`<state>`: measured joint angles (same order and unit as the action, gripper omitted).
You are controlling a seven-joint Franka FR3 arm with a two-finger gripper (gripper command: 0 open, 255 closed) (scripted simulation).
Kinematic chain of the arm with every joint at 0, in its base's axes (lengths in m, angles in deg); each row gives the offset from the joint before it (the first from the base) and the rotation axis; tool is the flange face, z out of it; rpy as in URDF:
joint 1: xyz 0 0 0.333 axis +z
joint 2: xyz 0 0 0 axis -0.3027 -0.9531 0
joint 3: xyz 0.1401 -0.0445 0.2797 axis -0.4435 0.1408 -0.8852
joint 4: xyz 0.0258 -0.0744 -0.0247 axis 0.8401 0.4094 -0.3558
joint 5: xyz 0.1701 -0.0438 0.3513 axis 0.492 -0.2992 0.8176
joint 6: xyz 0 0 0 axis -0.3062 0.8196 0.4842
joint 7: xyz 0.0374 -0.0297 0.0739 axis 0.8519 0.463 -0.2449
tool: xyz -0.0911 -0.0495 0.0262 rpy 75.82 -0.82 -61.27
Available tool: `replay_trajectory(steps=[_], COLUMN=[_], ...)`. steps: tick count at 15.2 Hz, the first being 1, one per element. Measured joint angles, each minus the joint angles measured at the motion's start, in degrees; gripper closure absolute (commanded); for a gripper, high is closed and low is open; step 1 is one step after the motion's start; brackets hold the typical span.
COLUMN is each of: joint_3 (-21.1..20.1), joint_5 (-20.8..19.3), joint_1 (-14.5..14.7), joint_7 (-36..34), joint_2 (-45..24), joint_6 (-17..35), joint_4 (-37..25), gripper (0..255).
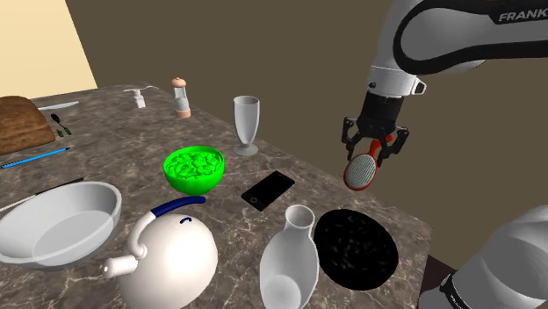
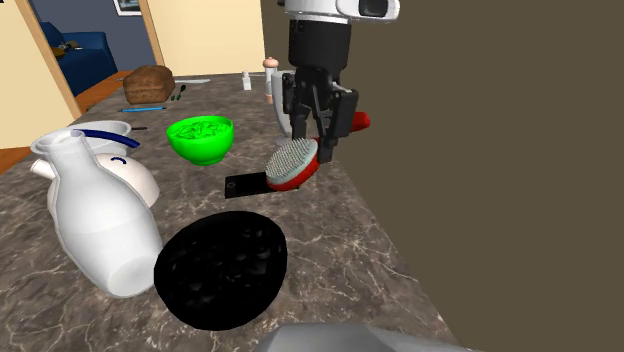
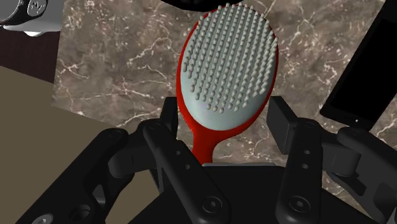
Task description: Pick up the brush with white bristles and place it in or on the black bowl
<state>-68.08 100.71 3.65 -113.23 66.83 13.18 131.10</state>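
End effector clamped tight on the glossy red handle of the brush. Its oval head of pale nubby bristles hangs clear above the brown veined surface, with the round black bowl near.

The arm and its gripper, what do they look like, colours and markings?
The arm is rounded white shells with dark bands at the joints; pale lettering reading FRANK, cut by the picture's edge, marks its upper link. The gripper is all black, its chunky jointed fingers studded with round bolts.
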Motion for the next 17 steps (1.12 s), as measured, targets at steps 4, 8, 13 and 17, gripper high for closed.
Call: replay_trajectory(steps=[4,8,13,17], joint_3=[-3.0,-6.4,-10.3,-11.7], joint_5=[3.6,7.3,11.5,12.7], joint_1=[3.2,6.5,9.7,10.1], joint_7=[-4.4,-9.4,-14.4,-14.3], joint_2=[5.3,9.3,12.6,12.7], joint_6=[-2.2,-4.7,-5.6,-3.0], joint_4=[2.3,2.7,3.9,6.5], gripper=[255,255,255,255])
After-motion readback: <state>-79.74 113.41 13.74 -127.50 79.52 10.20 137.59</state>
